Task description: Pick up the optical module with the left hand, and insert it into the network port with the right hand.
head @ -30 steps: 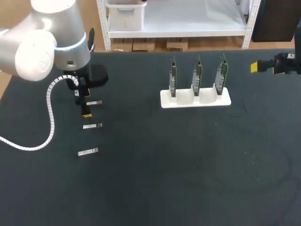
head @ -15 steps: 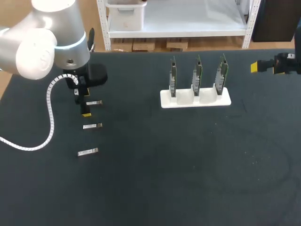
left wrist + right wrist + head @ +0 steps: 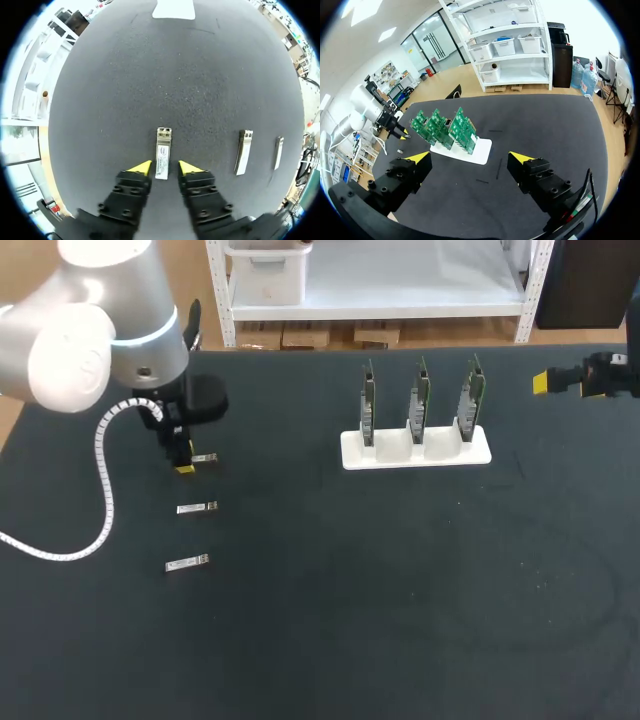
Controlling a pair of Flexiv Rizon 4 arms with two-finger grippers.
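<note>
Three small silver optical modules lie in a row on the black mat at the left. My left gripper (image 3: 187,462) is down at the farthest one (image 3: 204,457). In the left wrist view this module (image 3: 163,152) lies lengthwise between the yellow fingertips (image 3: 140,167) of the left gripper (image 3: 165,167); a thin strip of mat shows on each side, so it is open. The module rests flat on the mat. My right gripper (image 3: 545,382) hovers at the far right edge. In its own view the right gripper (image 3: 470,157) is wide open and holds nothing.
The other two modules (image 3: 197,507) (image 3: 187,562) lie nearer the front, beside the left gripper (image 3: 243,152) (image 3: 278,152). A white holder (image 3: 415,452) in the middle back carries three upright green circuit boards (image 3: 420,398) (image 3: 445,127). A white cable (image 3: 105,490) trails from my left arm.
The left gripper's fingers have closed in from wide open to narrowly flanking the far module. The module and the right arm have not moved.
</note>
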